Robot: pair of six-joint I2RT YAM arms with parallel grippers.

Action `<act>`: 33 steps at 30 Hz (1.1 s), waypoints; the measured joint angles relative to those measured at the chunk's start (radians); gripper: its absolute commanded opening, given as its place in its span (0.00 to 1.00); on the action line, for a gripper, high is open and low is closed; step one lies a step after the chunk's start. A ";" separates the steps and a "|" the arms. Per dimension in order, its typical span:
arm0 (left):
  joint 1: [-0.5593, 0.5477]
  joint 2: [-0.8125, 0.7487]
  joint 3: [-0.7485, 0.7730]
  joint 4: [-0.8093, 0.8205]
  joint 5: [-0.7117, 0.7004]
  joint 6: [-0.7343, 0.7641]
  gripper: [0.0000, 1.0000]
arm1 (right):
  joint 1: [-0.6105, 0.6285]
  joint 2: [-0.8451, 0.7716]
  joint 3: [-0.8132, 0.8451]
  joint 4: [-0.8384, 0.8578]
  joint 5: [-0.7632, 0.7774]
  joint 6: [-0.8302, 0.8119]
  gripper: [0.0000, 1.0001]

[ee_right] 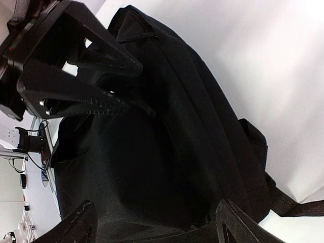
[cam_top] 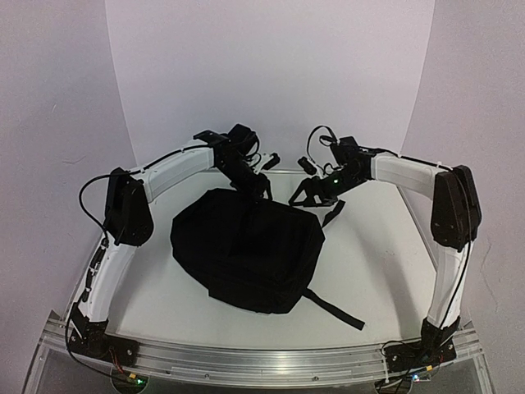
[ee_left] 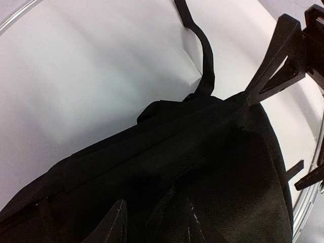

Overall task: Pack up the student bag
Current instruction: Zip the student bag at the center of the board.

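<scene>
The student bag, a large soft black backpack, lies flat in the middle of the white table. My left gripper sits at its far edge. In the left wrist view my left gripper's fingers stand apart over the bag fabric. My right gripper hovers at the bag's far right corner. Its fingers stand wide apart over the black fabric, holding nothing. One right fingertip touches the bag's far edge.
A loose black strap trails from the bag toward the near right. A shorter strap sticks out at the bag's far right corner. An aluminium rail runs along the near edge. White backdrop walls enclose the table.
</scene>
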 measured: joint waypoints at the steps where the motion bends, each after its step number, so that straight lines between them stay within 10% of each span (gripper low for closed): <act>1: -0.001 0.002 0.000 0.000 -0.002 0.002 0.39 | 0.000 0.006 0.007 -0.001 0.007 0.000 0.80; 10: -0.023 0.036 0.000 0.001 -0.046 0.013 0.33 | 0.000 0.078 0.078 -0.002 0.044 0.000 0.79; 19: -0.038 0.050 0.000 0.004 -0.092 0.028 0.01 | 0.001 0.138 0.124 -0.002 0.065 0.000 0.77; 33: -0.009 -0.023 -0.054 0.077 -0.076 -0.075 0.00 | 0.028 0.204 0.217 -0.002 0.102 0.000 0.75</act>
